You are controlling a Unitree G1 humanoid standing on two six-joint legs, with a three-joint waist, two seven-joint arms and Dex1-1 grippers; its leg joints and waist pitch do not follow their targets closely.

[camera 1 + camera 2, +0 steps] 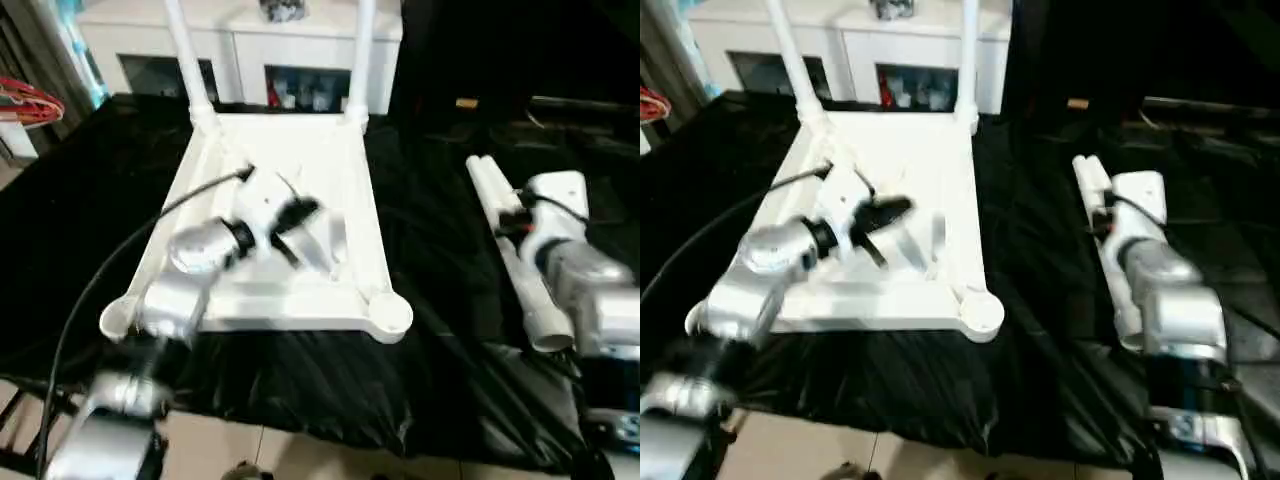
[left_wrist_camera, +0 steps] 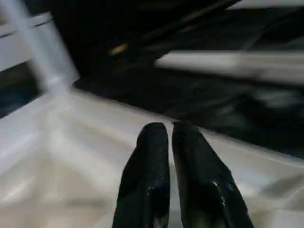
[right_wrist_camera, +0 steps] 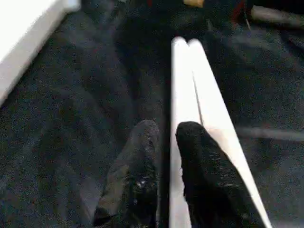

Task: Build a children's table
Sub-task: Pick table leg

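Two legs (image 1: 505, 235) lay side by side under the right claw (image 3: 164, 130), slightly parted. Left claw (image 2: 169, 129), nearly pressed together, hovered over the upturned table top (image 1: 300, 165).

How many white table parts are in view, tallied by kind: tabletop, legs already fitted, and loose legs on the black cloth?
Upside-down tabletop: 1
Fitted legs, standing in the far corner sockets: 2
Loose legs, lying side by side on the black cloth to the right: 2
Total: 5 parts
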